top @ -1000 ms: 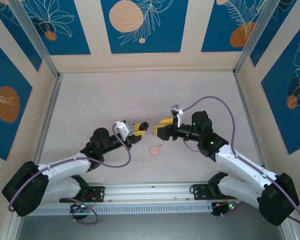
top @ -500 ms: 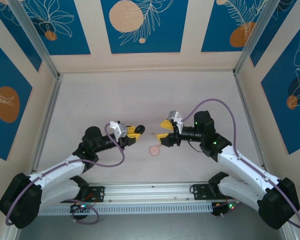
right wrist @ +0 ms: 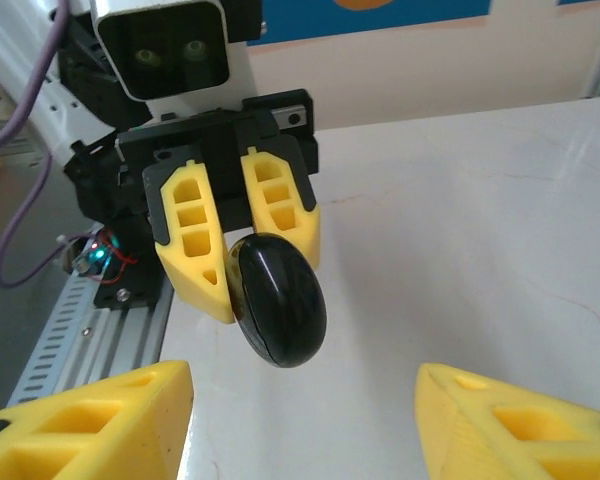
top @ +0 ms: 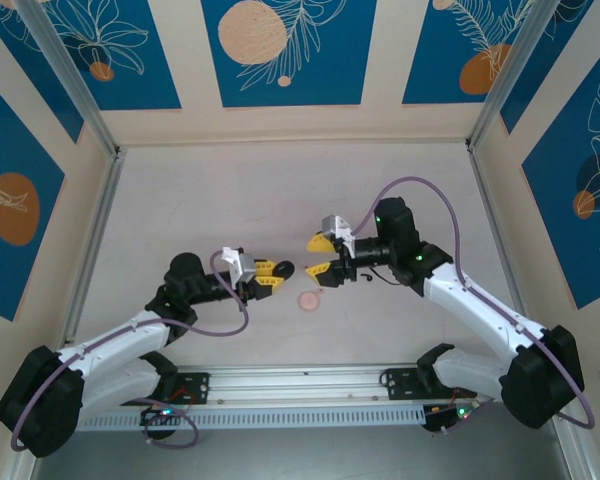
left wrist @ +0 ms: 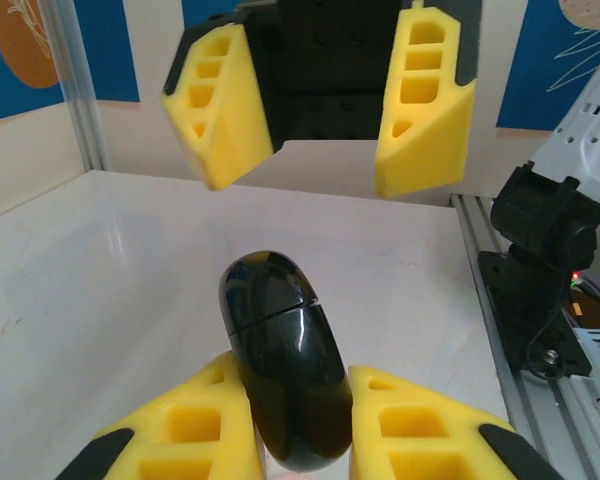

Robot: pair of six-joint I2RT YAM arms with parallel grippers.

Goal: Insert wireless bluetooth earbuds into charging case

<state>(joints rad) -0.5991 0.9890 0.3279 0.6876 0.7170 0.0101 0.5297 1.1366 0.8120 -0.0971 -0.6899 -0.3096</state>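
My left gripper [top: 273,270] is shut on a glossy black round charging case [top: 283,268], closed along its seam, held edge-up above the table. In the left wrist view the black case [left wrist: 280,365] sits pinched between my yellow fingers [left wrist: 180,430]. My right gripper [top: 317,256] is open wide, facing the case from a short gap to the right with nothing between its fingers. From the right wrist the black case [right wrist: 277,300] shows in the left gripper [right wrist: 250,240], beyond my own spread fingertips [right wrist: 90,420]. A pale pink round case [top: 308,299] lies on the table below the two grippers. A small black earbud lies on the table by my right gripper.
The white tabletop [top: 230,200] stretches back to patterned blue and cream walls. A metal rail [top: 290,385] with the arm bases runs along the near edge. Aluminium posts [top: 95,210] stand at both sides.
My right gripper has narrowed its jaws a little and shifted slightly left and back. My left gripper shifted slightly toward the near rail, with the black case pointing at the right gripper.
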